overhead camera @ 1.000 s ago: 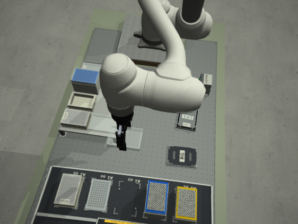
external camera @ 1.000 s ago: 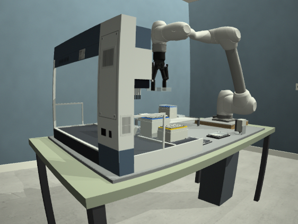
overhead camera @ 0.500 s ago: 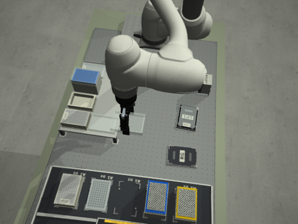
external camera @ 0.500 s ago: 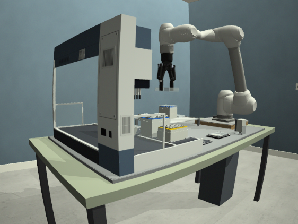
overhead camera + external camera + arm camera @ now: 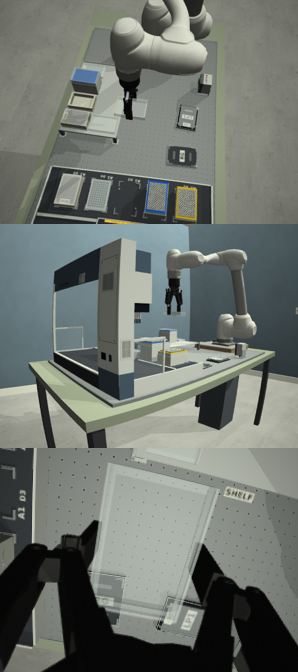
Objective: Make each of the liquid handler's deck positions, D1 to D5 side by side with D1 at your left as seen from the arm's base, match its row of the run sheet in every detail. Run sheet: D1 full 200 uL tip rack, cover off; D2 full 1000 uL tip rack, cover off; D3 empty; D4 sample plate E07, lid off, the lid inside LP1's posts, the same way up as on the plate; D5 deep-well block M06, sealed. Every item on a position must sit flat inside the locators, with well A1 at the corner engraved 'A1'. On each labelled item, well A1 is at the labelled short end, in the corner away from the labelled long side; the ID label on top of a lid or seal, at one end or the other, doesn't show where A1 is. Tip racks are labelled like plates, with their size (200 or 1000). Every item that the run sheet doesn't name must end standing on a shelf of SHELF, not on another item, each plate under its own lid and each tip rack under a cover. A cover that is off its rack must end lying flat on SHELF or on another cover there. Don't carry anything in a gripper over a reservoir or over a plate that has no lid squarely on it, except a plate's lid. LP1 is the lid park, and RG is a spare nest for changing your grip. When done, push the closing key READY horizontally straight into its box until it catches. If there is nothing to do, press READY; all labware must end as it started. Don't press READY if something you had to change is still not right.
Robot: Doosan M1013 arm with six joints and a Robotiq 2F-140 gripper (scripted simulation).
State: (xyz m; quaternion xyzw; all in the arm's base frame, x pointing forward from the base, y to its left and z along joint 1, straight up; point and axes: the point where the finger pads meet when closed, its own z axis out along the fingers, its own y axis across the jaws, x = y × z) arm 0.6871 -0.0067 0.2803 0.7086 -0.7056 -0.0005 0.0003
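My gripper (image 5: 128,109) is shut on a clear cover (image 5: 132,106) and holds it flat, high above the table beside the SHELF. In the side view the gripper (image 5: 173,310) and the cover (image 5: 174,313) hang well above the labware. In the wrist view the cover (image 5: 150,548) sits between the fingers, with the SHELF label (image 5: 238,494) and LP1 (image 5: 187,618) below. On the deck there are a yellow rack (image 5: 186,203), a blue rack (image 5: 157,196), empty D3 (image 5: 129,196), an unlidded plate (image 5: 98,194) and a sealed block (image 5: 68,191).
On the shelf stand a blue tip rack (image 5: 86,79), an open tray (image 5: 81,102) and a lidded plate (image 5: 75,118), with a clear cover (image 5: 103,123) lying flat beside them. LP1 (image 5: 187,117) holds a lid. RG (image 5: 182,156) and the READY box (image 5: 204,83) are at the right.
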